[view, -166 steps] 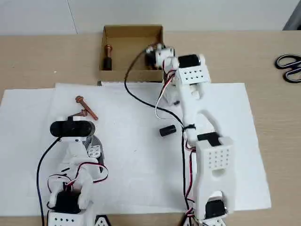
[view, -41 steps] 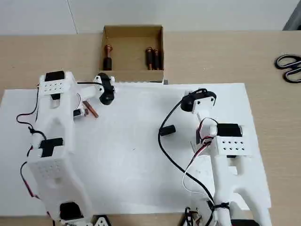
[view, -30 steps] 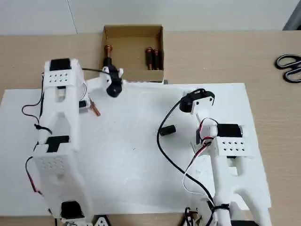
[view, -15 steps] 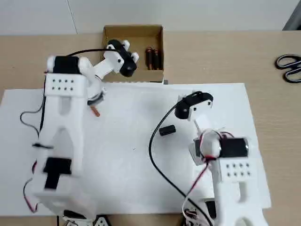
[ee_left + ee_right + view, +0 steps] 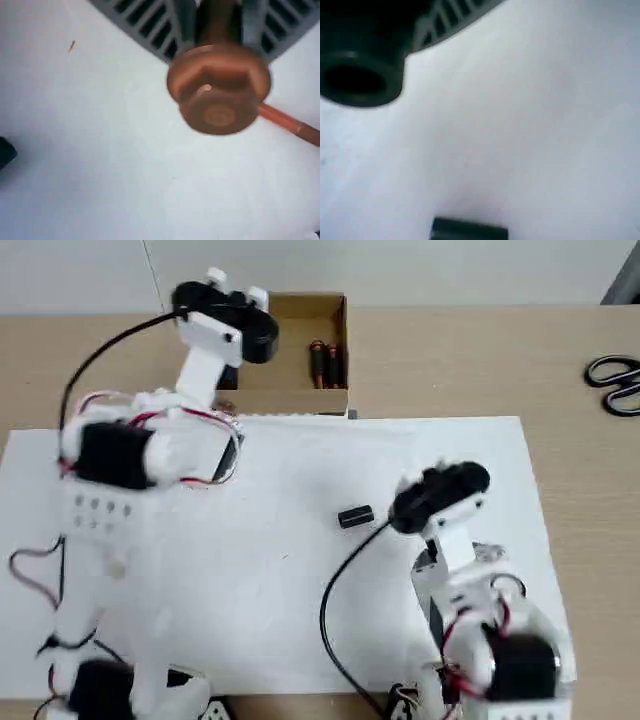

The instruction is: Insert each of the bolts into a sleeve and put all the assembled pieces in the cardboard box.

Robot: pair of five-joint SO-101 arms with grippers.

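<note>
Copper hex-flanged bolt (image 5: 218, 90) sits in left jaws, black sleeve (image 5: 357, 80) in right jaws.

the bolt (image 5: 218, 95) is copper-brown, the sleeve (image 5: 357, 75) black, the cardboard box (image 5: 300, 402) brown, the paper (image 5: 300, 590) white.

High view: L arm (image 5: 130, 490) covers the box's (image 5: 300, 305) left part and the paper's (image 5: 300, 620) left side, so we can't see what lies under it. R arm (image 5: 480, 640) is smeared w/ blur; both arms are cut by the bottom edge. Scissors (image 5: 612, 383) are cut by the right edge.

L wrist view: the bolt (image 5: 218, 90) is blurred, its head hides most of the shank, and the rest is cut by the edge. A 2nd bolt (image 5: 290, 122) runs out from behind it, head hidden, far end cut off. Dark bit (image 5: 5, 152) at the edge: we can't tell what.

R wrist view: the sleeve (image 5: 357, 80) is blurred and partly cut off. The 2nd sleeve (image 5: 469, 231) is approx. half cut off.
</note>
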